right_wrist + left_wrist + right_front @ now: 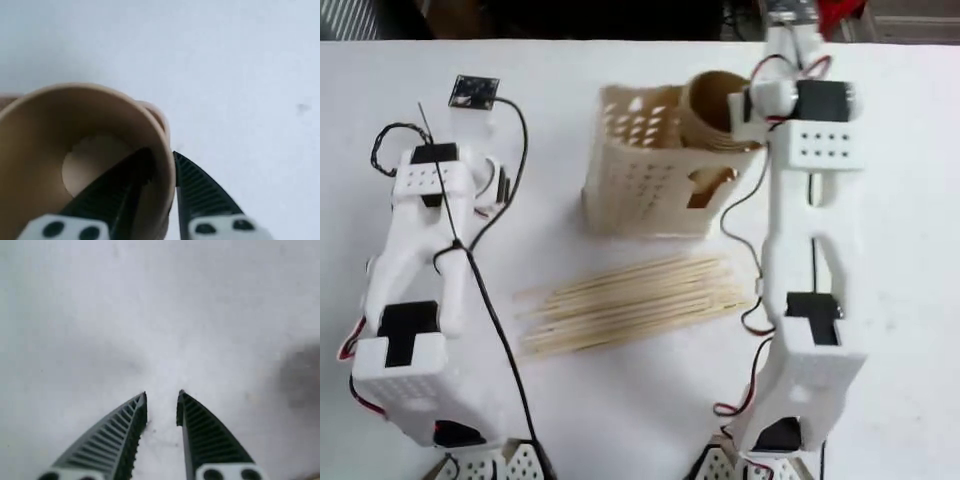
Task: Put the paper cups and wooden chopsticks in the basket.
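A stack of brown paper cups [713, 112] lies tilted at the top right corner of the cream perforated basket [640, 190], partly inside it. My right gripper [748, 108] is shut on the stack's rim. In the right wrist view one finger is inside the outer paper cup [60, 120] and the other outside its wall, with the right gripper [162, 157] pinching the rim. A pile of wooden chopsticks [630, 300] lies flat on the table in front of the basket. My left gripper [492, 190] rests at the left, slightly open over bare table [161, 395], holding nothing.
The small black board [473, 92] with a cable [495, 300] at the back left is the left arm's wrist camera, and the cable runs down between the arms. The white table [570, 400] has free room in front of the chopsticks and right of the right arm.
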`<state>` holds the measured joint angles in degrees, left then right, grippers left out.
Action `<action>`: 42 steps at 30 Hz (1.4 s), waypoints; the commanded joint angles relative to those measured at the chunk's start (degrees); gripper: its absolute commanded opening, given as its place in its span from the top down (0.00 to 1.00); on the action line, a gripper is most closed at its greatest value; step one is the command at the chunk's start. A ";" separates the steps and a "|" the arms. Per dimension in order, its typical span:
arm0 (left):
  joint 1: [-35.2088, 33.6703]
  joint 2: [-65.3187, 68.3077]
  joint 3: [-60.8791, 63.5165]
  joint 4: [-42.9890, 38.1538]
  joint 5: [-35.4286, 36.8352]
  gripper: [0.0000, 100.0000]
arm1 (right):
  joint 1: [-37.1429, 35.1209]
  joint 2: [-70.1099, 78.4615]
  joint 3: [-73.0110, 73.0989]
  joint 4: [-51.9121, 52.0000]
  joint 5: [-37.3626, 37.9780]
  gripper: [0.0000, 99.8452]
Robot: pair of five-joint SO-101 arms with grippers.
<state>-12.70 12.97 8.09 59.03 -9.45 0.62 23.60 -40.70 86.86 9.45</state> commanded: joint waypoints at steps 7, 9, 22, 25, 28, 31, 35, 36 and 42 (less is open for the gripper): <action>0.66 -0.13 -0.35 -0.97 0.44 0.88 | 4.70 2.24 -17.05 10.68 -0.18 0.98; 0.66 -0.13 -0.35 -0.97 0.44 0.88 | 3.30 2.24 -18.55 11.03 -0.18 0.98; 1.71 -3.65 -11.52 8.79 -2.64 0.88 | -2.59 -0.22 -19.69 11.56 -0.09 0.71; 3.03 -7.60 -23.30 20.40 -2.81 0.88 | -2.95 -5.58 -18.73 11.65 -0.09 0.71; 6.46 -10.86 -33.49 31.56 -5.01 0.88 | -2.95 -12.09 -15.74 11.65 -0.18 0.78; 10.86 -13.05 -41.14 41.67 -8.35 0.88 | -2.86 -19.38 -9.58 11.65 -0.18 0.88; 14.37 -17.89 -40.70 43.60 -10.55 0.88 | -2.42 -29.85 0.70 11.65 -0.09 0.94; 15.43 -19.65 -38.24 43.60 -11.16 0.88 | -1.98 -32.75 3.52 11.65 0.18 0.95; 27.74 -37.85 -13.71 43.43 -17.14 0.88 | 3.21 -49.01 24.70 11.38 8.00 0.97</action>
<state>7.08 -11.38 -20.48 102.29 -22.64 0.44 -17.01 -25.14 98.20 14.29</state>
